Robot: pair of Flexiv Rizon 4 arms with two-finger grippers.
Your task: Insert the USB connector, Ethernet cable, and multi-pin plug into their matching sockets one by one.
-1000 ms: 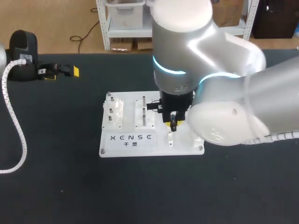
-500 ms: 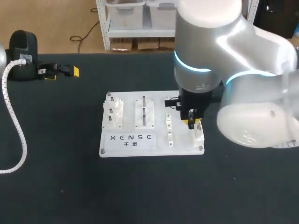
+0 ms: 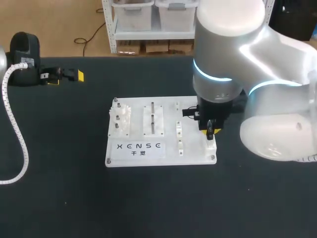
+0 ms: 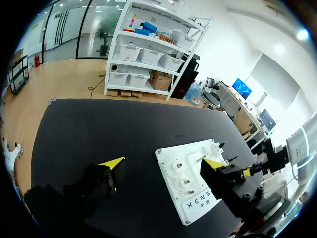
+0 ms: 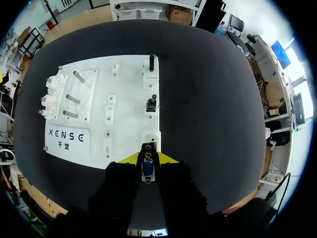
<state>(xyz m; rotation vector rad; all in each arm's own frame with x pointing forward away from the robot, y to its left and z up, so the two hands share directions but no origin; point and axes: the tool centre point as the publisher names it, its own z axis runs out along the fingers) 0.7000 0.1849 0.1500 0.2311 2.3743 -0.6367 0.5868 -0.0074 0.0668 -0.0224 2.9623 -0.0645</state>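
While poised over the right edge of the white board [image 3: 195, 148], clamps a small connector [image 5: 147, 168] from both sides in the right gripper [image 5: 148, 158], directly above the white socket block [image 5: 151, 139] at the board's near-right corner; cannot tell whether touching it. Well left of the board, holds the left gripper [image 3: 66, 78] spread wide and empty.

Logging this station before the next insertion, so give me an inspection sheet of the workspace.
Surface: black table, white fixture board on it.
Job's things: small connector in the right gripper, just short of a white socket block; a dark upright piece and a second stand on the board farther ahead.
Clutter: nothing seen.
Grippers: right gripper shut on the connector; left gripper open, empty.
Cables: white ribbed conduit at the table's left.
Surroundings: white shelving with storage bins beyond the table.
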